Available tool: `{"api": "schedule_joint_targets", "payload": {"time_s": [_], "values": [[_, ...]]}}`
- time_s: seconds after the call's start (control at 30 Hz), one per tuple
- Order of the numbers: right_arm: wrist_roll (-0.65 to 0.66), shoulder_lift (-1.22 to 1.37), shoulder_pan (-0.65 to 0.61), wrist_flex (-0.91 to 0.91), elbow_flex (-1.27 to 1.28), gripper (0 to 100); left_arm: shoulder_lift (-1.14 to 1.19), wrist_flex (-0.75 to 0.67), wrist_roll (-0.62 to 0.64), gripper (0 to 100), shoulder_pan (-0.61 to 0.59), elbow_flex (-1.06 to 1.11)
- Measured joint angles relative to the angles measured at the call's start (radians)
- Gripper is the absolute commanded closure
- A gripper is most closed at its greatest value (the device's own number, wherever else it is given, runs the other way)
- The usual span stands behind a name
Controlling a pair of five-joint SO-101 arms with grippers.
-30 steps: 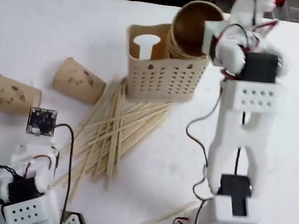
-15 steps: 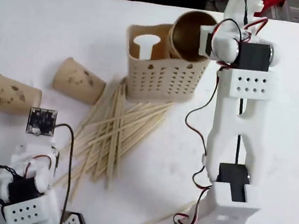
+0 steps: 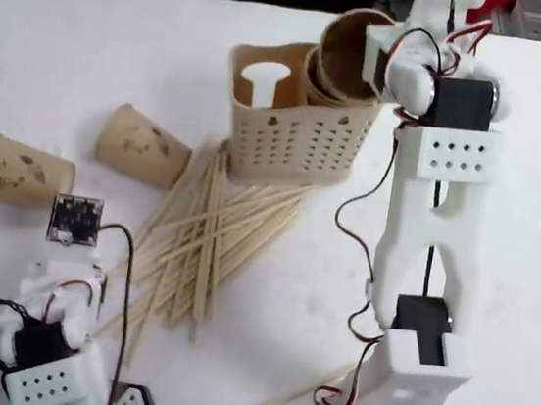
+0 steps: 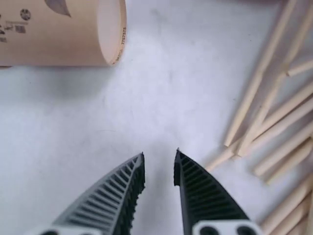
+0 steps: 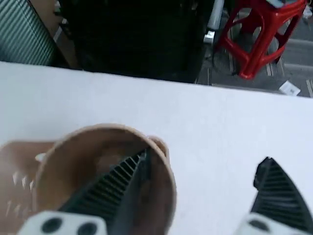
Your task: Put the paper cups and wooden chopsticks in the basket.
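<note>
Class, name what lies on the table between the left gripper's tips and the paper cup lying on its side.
Nothing: in the left wrist view the stretch from the left gripper to the paper cup is bare white table.

Inspector A: The table (image 3: pixel 62 49) is bright and evenly lit from above, and its white surface comes close to glare.

Inspector B: Confirmed. Ahead of the left gripper (image 4: pixel 159 152), a soft grey shadow edges the paper cup (image 4: pixel 58 32). Beyond the right gripper (image 5: pixel 205 161), the room (image 5: pixel 137 39) is dim.
</note>
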Motion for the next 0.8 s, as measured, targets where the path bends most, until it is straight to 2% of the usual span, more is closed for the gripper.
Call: {"api": "schedule_joint_targets", "payload": {"time_s": [0.27, 0.47, 0.63, 0.8], "values": [[0.000, 0.000, 0.000, -0.087, 0.000, 66.1, 0.000, 0.000, 0.000, 88, 0.000, 0.000], [0.000, 0.043, 0.000, 0.011, 0.025, 66.1, 0.000, 0.000, 0.000, 88, 0.000, 0.000], [0.000, 0.181, -0.002, 0.012, 0.150, 66.1, 0.000, 0.000, 0.000, 88, 0.000, 0.000], [-0.002, 0.278, -0.006, 0.011, 0.120, 66.1, 0.000, 0.000, 0.000, 88, 0.000, 0.000]]}}
